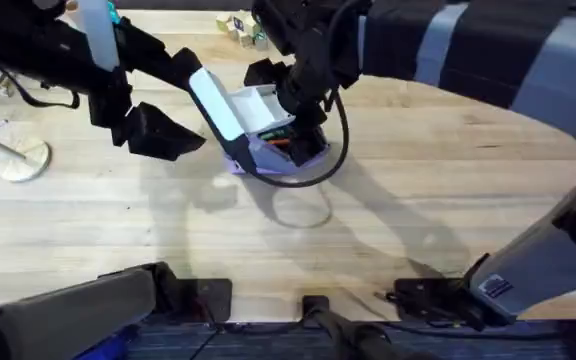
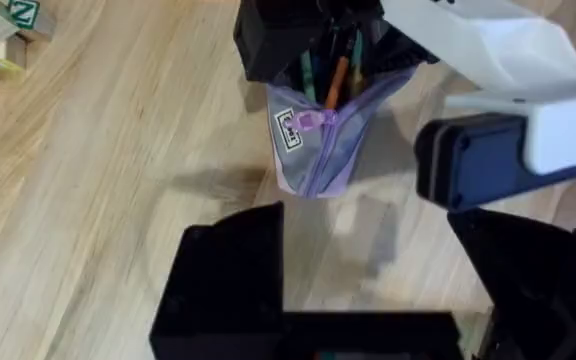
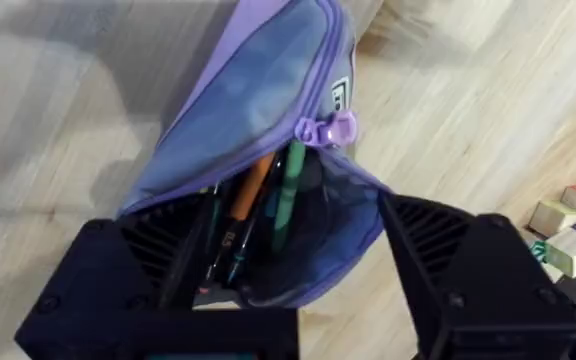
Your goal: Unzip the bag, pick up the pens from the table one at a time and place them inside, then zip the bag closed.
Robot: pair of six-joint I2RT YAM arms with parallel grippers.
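Your bag (image 3: 258,120) lies on the table (image 1: 388,200), part unzipped, its lilac zipper pull (image 3: 328,130) at the end of the gap. Inside the bag's open mouth you see the orange pen (image 3: 248,195) and the green pen (image 3: 288,195) side by side. Your right end effector (image 3: 268,290) stands open, one finger on either side of that mouth. Your left end effector (image 2: 368,300) is open too, empty, near the bag's closed end. Toy blocks (image 3: 573,225) sit beyond the bag.
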